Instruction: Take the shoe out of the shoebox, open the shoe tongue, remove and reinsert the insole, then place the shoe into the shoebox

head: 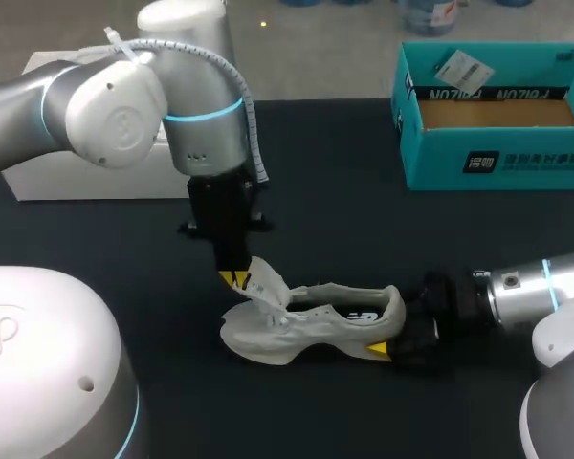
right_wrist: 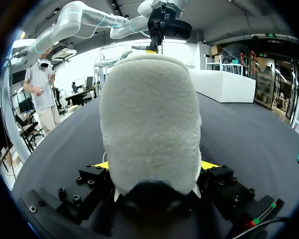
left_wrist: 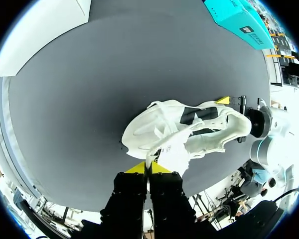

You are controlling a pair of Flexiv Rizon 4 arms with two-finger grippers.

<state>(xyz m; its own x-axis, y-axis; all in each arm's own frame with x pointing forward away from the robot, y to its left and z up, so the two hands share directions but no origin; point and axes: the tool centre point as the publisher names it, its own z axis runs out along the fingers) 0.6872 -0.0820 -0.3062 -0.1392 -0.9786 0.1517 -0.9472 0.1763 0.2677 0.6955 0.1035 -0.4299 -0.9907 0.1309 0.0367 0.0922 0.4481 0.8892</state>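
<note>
A white shoe (head: 311,325) lies on the black table (head: 115,239), toe toward the left arm and heel toward the right. The left gripper (head: 234,279) comes down from above, its yellow tips pinched on the tongue (head: 266,282), which stands lifted off the shoe. The right gripper (head: 390,330) comes in low from the right and grips the heel; one yellow tip shows on the near side. An open teal shoebox (head: 497,158) stands well apart at the far right. A white box (head: 67,177) sits behind the left arm.

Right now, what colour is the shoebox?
The shoebox is teal outside and brown cardboard inside; it shows best in the head view.
</note>
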